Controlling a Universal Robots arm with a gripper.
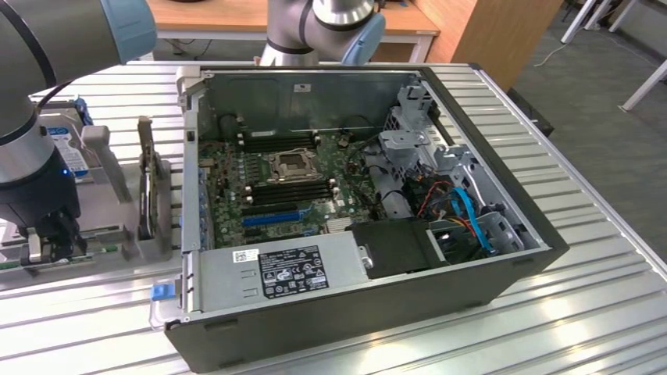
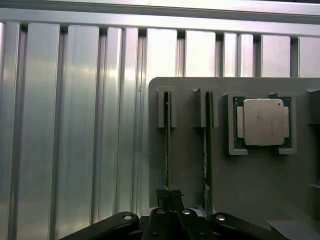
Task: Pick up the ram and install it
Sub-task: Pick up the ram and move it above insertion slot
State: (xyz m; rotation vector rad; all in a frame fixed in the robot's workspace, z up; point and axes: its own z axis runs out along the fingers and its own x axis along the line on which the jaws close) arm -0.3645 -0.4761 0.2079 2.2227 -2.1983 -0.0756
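At the grey holder tray (image 2: 250, 190) on the counter (image 2: 75, 125), the pincer (image 2: 169, 194) is pinched nearly closed on the ram (image 2: 167, 140), which stands on edge in its slot. It is best drawn straight out, kept square and clear of the neighbouring stick (image 2: 206, 145).

In holder (image 2: 250, 185): ram (image 2: 167, 142), second stick (image 2: 206, 145) upright; processor (image 2: 263, 121) beside.
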